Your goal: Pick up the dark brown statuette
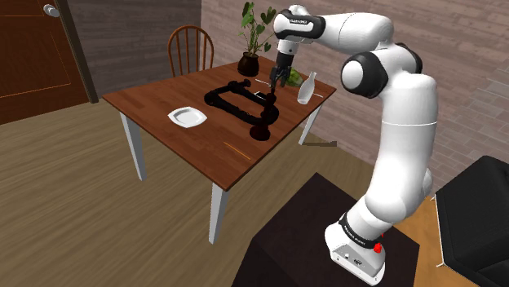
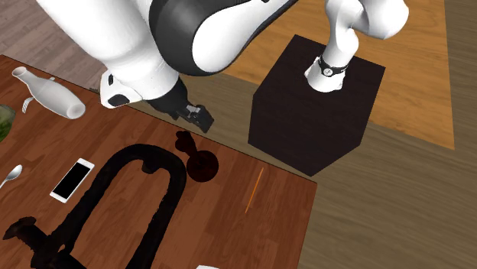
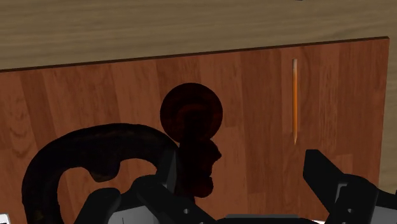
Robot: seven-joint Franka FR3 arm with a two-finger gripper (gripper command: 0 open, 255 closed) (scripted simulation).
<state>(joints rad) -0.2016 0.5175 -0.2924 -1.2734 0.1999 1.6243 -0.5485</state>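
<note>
Black two-finger gripper (image 3: 242, 172): fingers spread wide, clasping nothing, poised high over brown wooden table (image 1: 155, 102). Dark brown statuette on round base (image 3: 193, 130) stands on table near edge facing stand, well below fingers and off-centre of gap; no contact. Large black curved tube-like object (image 2: 145, 191) just beside statuette. Thin orange pencil (image 3: 294, 102) lies apart, near table edge. White bottle (image 2: 53, 95) well apart.

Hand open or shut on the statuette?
Open. In the wrist view the hand has its fingers wide apart; the dark brown statuette sits on the table well below them, unclasped.
</note>
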